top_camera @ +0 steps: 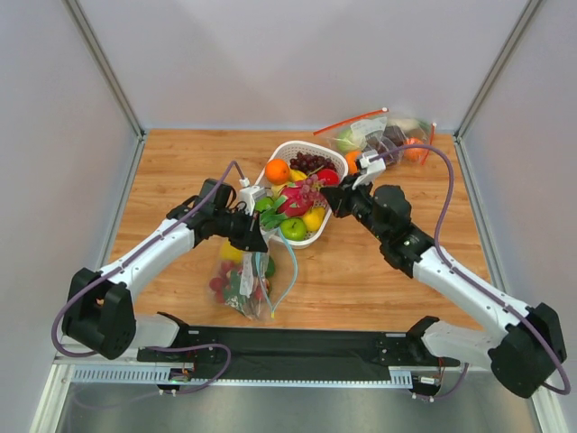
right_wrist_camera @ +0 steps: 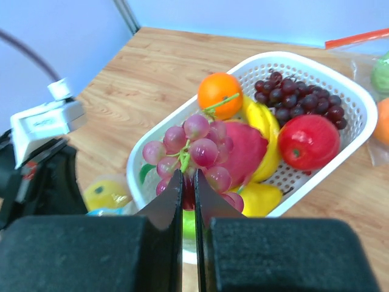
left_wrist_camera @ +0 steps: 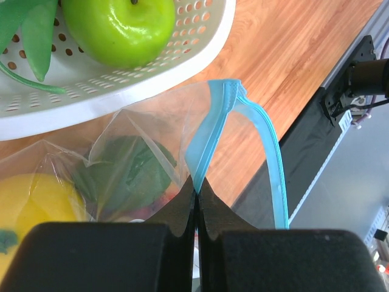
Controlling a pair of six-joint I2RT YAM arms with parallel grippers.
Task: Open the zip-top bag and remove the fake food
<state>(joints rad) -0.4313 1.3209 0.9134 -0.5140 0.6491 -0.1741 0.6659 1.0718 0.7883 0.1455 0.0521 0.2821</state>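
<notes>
**Left jaws pinched on the zip strip; right jaws closed over the basket**

Left gripper (left_wrist_camera: 196, 185): jaws together, clamped on the teal zip strip (left_wrist_camera: 270, 146) of the zip-top bag (left_wrist_camera: 130, 131). From the fingertips the strip runs forward, folds over, and loops back down the gripper's right side. The bag body spreads below and to the left of the fingertips.

Fake food (top_camera: 236, 284) sits inside the bag. The yellow lemon (left_wrist_camera: 36, 201) is at far left of the fingers and the dark green fruit (left_wrist_camera: 130, 173) is just ahead-left. There are red bits under that fruit, too blurred to name.

The rim of the white basket (left_wrist_camera: 121, 91) lies just beyond the bag's far edge, with a green apple (left_wrist_camera: 118, 24) in it.

Right gripper (right_wrist_camera: 188, 182): jaws all but touching, only a thin slit between them. The tips hold the pink grape bunch (right_wrist_camera: 194, 146) up above the basket. The dragon fruit (right_wrist_camera: 243, 152) is just past the bunch.
</notes>
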